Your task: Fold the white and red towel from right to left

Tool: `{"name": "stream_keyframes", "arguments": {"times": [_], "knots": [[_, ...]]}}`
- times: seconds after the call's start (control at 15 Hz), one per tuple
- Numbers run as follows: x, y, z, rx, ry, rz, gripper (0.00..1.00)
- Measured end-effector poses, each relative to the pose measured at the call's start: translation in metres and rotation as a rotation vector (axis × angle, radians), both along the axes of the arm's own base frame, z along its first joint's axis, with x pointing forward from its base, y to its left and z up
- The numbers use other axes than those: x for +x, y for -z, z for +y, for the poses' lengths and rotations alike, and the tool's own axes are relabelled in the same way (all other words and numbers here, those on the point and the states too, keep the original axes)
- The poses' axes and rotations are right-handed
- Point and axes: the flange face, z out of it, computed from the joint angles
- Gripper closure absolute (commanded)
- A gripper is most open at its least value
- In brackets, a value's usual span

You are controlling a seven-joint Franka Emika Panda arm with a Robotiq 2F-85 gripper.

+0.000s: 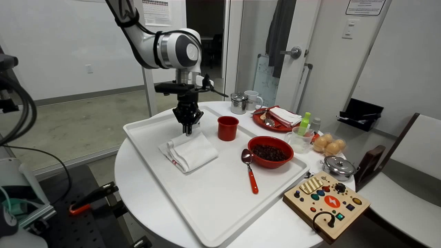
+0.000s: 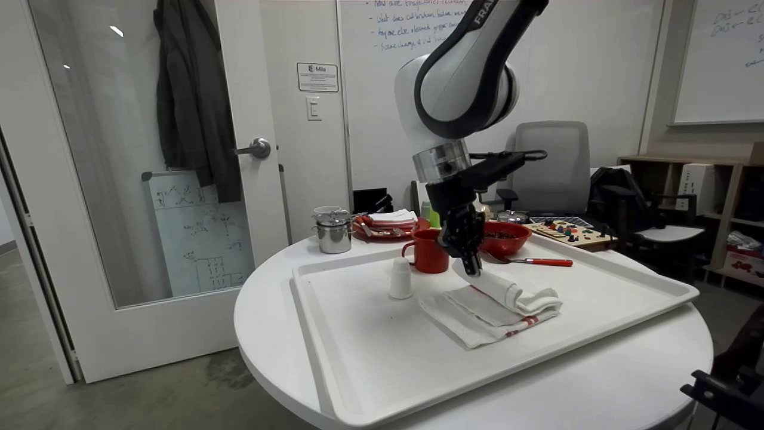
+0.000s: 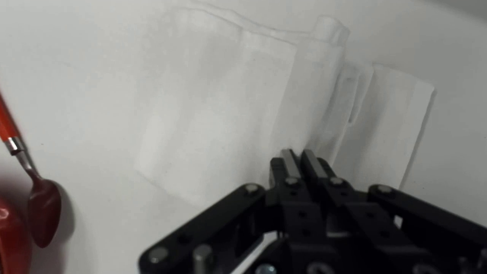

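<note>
A round white table (image 1: 144,196) spreads across the lower middle of an exterior view, a large white tray (image 1: 213,203) upon it. On the tray, left of centre, lies the white and red towel (image 1: 193,151), partly folded over. My pincer (image 3: 297,150) stands narrow, its 2 fingers (image 3: 292,167) nearly together at the fold; I cannot tell whether cloth is between them. Right of centre sit 1 red bowl (image 1: 272,165), 1 red cup (image 1: 227,131) and 1 red-handled spoon (image 1: 252,179).

Matt cloth towel (image 1: 194,151), smooth tray (image 1: 220,203), glossy bowl (image 1: 270,164); shiny metal pot (image 1: 339,167)
</note>
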Motion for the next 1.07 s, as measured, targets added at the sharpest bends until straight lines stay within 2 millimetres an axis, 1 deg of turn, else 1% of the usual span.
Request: {"name": "stream_keyframes", "arguments": {"times": [0.2, 0.27, 0.33, 0.4, 0.47, 0.53, 0.8, 0.93, 1.0, 1.07], "knots": [[0.005, 0.023, 0.01, -0.011, -0.001, 0.029, 0.91], [0.005, 0.029, 0.014, -0.013, -0.005, 0.035, 0.66], [0.006, 0.033, 0.019, -0.015, -0.011, 0.04, 0.66], [0.006, 0.035, 0.023, -0.017, -0.017, 0.045, 0.64], [0.005, 0.036, 0.025, -0.017, -0.02, 0.047, 0.58], [0.005, 0.037, 0.025, -0.018, -0.021, 0.048, 0.49], [0.006, 0.035, 0.023, -0.014, -0.017, 0.044, 0.21], [0.008, 0.029, 0.02, -0.009, -0.014, 0.037, 0.07], [0.008, 0.024, 0.018, -0.007, -0.013, 0.033, 0.02], [0.008, 0.015, 0.015, -0.003, -0.011, 0.026, 0.0]]}}
